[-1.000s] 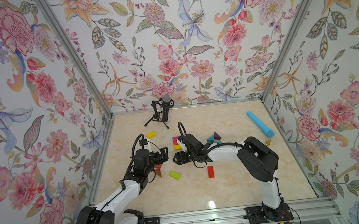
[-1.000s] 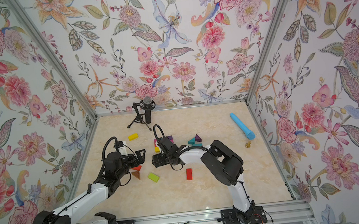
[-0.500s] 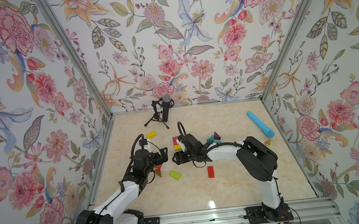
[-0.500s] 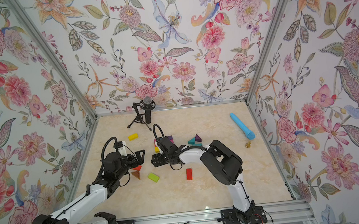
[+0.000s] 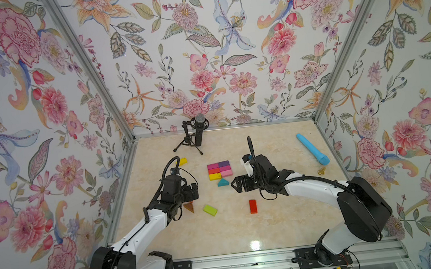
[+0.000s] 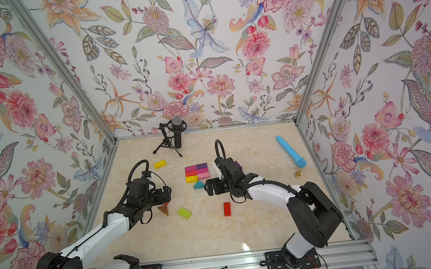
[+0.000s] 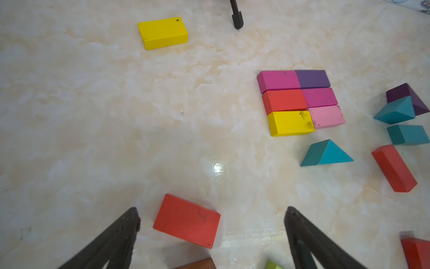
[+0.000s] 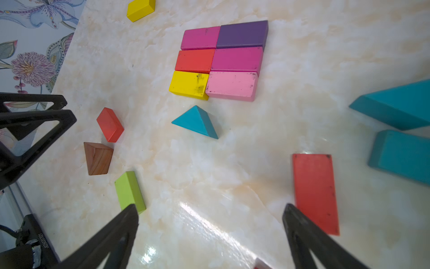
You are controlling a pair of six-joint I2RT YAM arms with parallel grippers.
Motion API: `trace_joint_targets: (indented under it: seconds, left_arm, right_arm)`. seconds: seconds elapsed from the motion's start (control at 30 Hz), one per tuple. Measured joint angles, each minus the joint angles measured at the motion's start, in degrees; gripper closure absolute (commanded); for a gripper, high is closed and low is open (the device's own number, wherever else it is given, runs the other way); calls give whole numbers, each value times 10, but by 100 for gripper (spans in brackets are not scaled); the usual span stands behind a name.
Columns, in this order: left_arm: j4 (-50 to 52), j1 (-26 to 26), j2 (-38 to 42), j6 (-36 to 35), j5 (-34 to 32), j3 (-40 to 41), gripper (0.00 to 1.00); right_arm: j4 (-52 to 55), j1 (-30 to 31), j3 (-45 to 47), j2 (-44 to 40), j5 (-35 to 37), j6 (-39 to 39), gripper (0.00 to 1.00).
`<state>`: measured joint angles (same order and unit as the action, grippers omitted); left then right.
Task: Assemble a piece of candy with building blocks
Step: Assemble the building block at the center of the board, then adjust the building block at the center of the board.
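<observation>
Nearest the base, a red brick point(image 5: 253, 206) and a green brick point(image 5: 210, 210) lie loose, with a brown triangle point(image 5: 189, 207) just beside the left arm.

Next out, left gripper point(image 7: 211, 210): fingers wide apart, holding nothing, hanging over a second red brick point(image 7: 187, 221). Then right gripper point(image 8: 210, 207): also spread, only bare table point(image 8: 209, 163) between the fingers.

Key relation: the teal triangle point(image 5: 222, 182) sits just ahead of the right fingertips, between them and the six-brick slab point(image 5: 219, 170), so the right arm is clearly nearer. Its long edge runs parallel to the slab's near edge and its apex points toward the slab. The left wrist view shows a thin gap. Probably a candy twist needing a nudge home.

Triangle: matte teal, crisp edges. Slab: magenta, purple, red, magenta, yellow, pink, packed tight, with the yellow and pink scuffed.

Farthest, a lone yellow brick point(image 5: 183, 161).
</observation>
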<state>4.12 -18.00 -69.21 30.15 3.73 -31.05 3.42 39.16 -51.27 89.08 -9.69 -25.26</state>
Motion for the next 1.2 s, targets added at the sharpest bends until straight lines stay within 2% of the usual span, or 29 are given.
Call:
trace_joint_targets:
  seconds: [0.27, 0.43, 0.57, 0.67, 0.73, 0.87, 1.1, 1.2]
  left_arm:
    - [4, -6, -51, 12, 6, 14, 9]
    - [10, -38, -83, 22, -1, 11, 12]
    - [41, -55, -80, 33, -15, 3, 16]
    - [74, -56, -59, 43, -27, 3, 26]
    - [90, -56, -43, 47, -30, 4, 29]
    - [98, -56, -32, 56, -30, 5, 45]
    - [97, -61, -40, 58, -30, 8, 56]
    - [96, -62, -41, 56, -31, 8, 63]
  right_arm:
    - [-26, 1, 5, 38, -34, 26, 1]
    - [-40, -7, 16, 38, -51, 41, 0]
    - [-55, -12, 34, 38, -59, 43, 0]
    - [-62, -12, 42, 38, -68, 43, 0]
    - [-68, -12, 44, 38, -74, 43, 0]
    - [-83, -12, 44, 38, -82, 43, 0]
    - [-92, -13, 59, 27, -81, 45, 0]
    - [-93, -20, 66, 21, -82, 47, 0]
